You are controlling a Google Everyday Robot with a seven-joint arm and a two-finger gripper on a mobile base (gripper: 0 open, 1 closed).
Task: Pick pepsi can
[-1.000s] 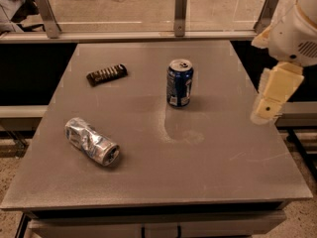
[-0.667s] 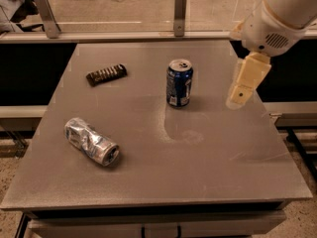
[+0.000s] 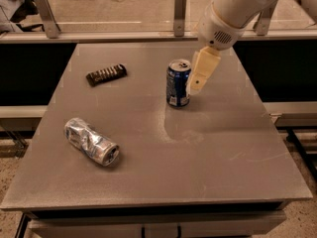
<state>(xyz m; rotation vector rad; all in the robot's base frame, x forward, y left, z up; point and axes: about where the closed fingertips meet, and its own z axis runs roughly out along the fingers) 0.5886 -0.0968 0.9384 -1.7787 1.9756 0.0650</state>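
Task status: not complete. The pepsi can [image 3: 178, 83] stood upright on the grey table [image 3: 223, 152], just toward 12 o'clock of its centre, not lifted and judged not gripped.

The gripper [image 3: 202, 73] hung just beside the can at its 3 o'clock, level with the upper half. Contact could not be confirmed, but the gripper was open. Remaining steps: enclose the can, close, lift.

The white arm [image 3: 233, 14] entered from 1 o'clock, wrist angled down toward 7 o'clock.

A crushed can [image 3: 91, 141] lay at 8 o'clock and a dark snack bar [image 3: 106, 75] at 10 o'clock, both well apart.
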